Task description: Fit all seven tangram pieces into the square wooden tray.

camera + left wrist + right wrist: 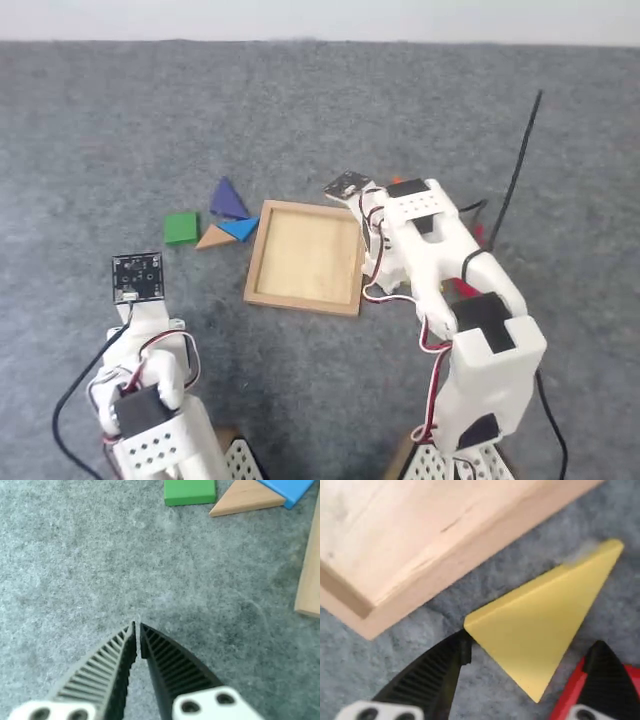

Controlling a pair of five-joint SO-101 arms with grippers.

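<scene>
Wooden tray (255, 262) lies between green square (181, 227), purple triangle (227, 199), tan triangle (211, 239), blue piece (241, 228) and, seemingly, yellow triangle (540, 630).

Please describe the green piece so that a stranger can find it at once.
Start at the square wooden tray. In the high view, look left of it: the green piece lies farthest from the tray, beside the tan triangle. Unlike its neighbours, it is green and squarish.

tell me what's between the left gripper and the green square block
Only bare grey carpet separates the left gripper from the green square block, per the left wrist view.
</scene>
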